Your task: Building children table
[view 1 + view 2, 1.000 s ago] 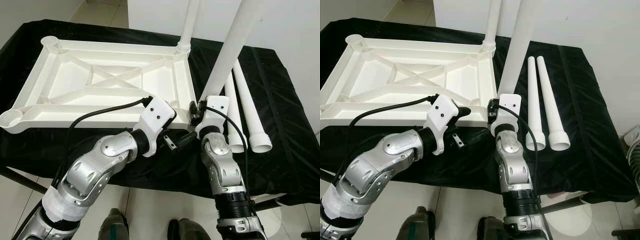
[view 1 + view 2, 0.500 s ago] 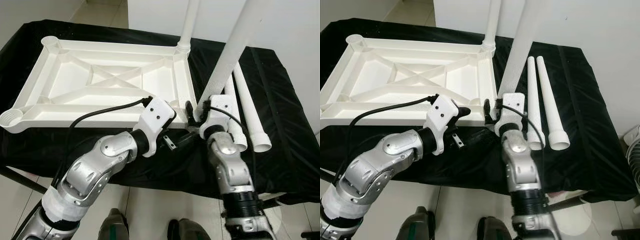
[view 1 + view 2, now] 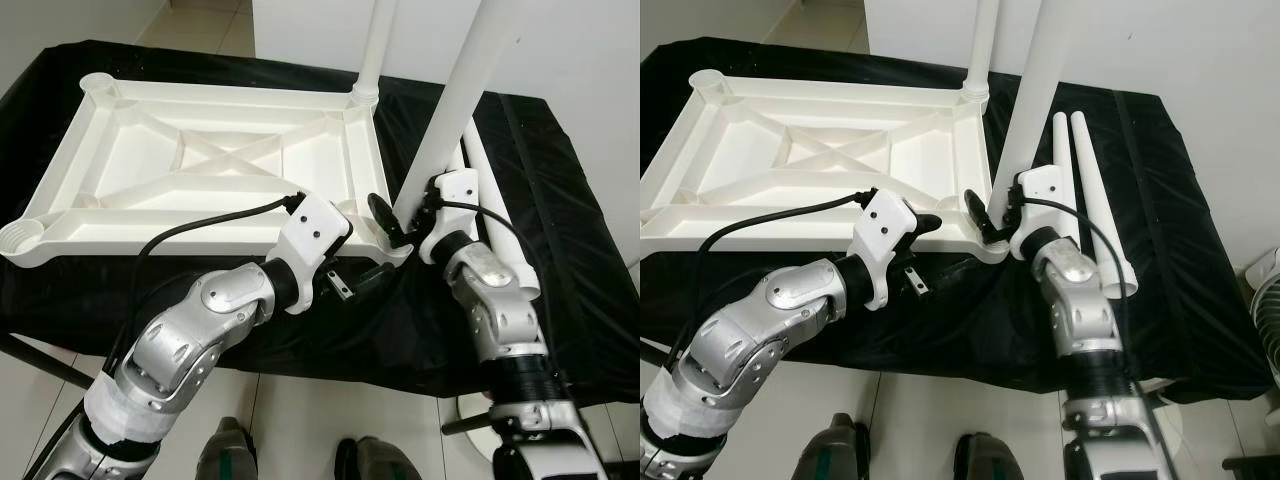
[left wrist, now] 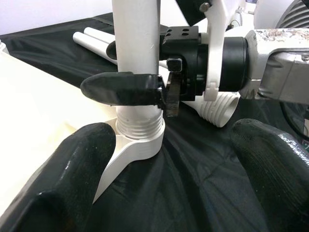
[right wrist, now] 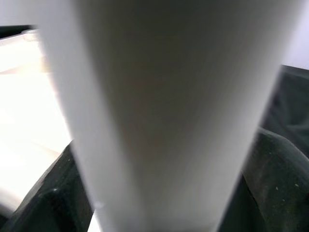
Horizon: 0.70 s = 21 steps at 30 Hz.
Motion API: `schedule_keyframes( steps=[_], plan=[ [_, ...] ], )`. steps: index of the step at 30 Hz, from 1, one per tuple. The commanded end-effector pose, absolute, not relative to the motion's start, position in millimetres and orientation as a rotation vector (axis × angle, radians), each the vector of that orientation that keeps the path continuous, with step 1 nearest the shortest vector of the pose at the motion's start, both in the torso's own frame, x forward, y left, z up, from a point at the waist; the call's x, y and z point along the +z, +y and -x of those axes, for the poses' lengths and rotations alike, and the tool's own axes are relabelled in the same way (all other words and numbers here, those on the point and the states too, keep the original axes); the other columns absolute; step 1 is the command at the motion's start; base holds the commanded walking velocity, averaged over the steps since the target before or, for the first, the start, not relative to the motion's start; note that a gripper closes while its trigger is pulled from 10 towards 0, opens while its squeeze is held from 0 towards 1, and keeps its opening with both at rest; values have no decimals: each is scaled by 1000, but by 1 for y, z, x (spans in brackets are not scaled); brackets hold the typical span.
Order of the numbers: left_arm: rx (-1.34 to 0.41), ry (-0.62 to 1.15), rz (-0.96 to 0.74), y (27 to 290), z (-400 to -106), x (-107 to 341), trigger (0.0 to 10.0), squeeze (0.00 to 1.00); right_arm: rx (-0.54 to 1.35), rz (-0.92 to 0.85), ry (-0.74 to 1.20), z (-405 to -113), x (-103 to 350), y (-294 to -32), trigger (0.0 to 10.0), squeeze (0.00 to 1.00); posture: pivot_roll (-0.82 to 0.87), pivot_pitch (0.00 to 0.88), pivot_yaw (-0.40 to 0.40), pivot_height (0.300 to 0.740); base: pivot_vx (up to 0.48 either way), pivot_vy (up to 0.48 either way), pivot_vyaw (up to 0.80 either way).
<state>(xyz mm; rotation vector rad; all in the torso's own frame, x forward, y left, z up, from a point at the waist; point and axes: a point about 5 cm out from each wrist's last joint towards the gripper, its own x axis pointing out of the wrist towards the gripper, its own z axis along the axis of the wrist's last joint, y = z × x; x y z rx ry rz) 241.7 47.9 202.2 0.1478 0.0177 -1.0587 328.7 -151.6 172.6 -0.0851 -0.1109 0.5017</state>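
The white tabletop (image 3: 120, 215) lies upside down on a black-draped table. One white leg (image 3: 375, 45) stands in its far right corner socket. My right gripper (image 3: 405, 215) is open around a second leg (image 3: 460, 90), which stands upright. In the left wrist view that leg's threaded end (image 4: 139, 126) sits in the near right corner socket (image 4: 130, 150), with a right finger (image 4: 120, 89) in front of it. My left gripper (image 3: 365, 275) is open just in front of that corner, its fingers (image 4: 67, 174) apart on either side of the socket and holding nothing.
Two loose white legs (image 3: 1085, 170) lie side by side on the black cloth (image 3: 560, 250) right of the tabletop, partly behind my right arm. The table's near edge is below my forearms, with tiled floor (image 3: 290, 420) under it. A white wall stands behind.
My right forearm has swung out to the right while its gripper has opened around the leg near the near right corner. The left arm has not moved.
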Motion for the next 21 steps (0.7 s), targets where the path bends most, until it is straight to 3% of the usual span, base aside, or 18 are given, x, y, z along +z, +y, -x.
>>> schedule_keyframes(
  steps=[1, 9, 10, 11, 12, 15, 16, 21],
  plan=[
    [-1110, 30, -149, 47, -240, 201, 10000, 0, 558, 90, -100, -329, 169, -151, 10000, 0, 97, 88, -24, 740, 0, 0, 0],
    [-1112, 28, -151, 47, -240, 202, 10000, 0, 681, 133, -56, -332, 157, -150, 10000, 0, 101, 87, -23, 740, 0, 0, 0],
    [-1112, 28, -151, 47, -240, 202, 10000, 0, 703, 134, -47, -332, 155, -150, 7569, 0, 101, 87, -21, 740, 0, 0, 0],
    [-1112, 28, -151, 47, -240, 202, 10000, 0, 703, 134, -47, -332, 155, -150, 7569, 0, 101, 87, -21, 740, 0, 0, 0],
    [-1113, 28, -151, 47, -240, 202, 10000, 0, 709, 144, -44, -334, 154, -151, 2902, 0, 101, 87, -21, 740, 0, 0, 0],
    [-1115, 28, -151, 47, -240, 203, 10000, 0, 721, 141, -36, -334, 153, -151, 2902, 0, 102, 87, -20, 740, 0, 0, 0],
    [-1117, 29, -151, 46, -240, 202, 10000, 0, 724, 143, -32, -336, 152, -152, 0, 0, 102, 87, -20, 740, 0, 0, 0],
    [-1127, 34, -148, 45, -238, 201, 10000, 0, 729, 142, -29, -341, 151, -154, 0, 0, 101, 86, -20, 740, 0, 0, 0]
  ],
)
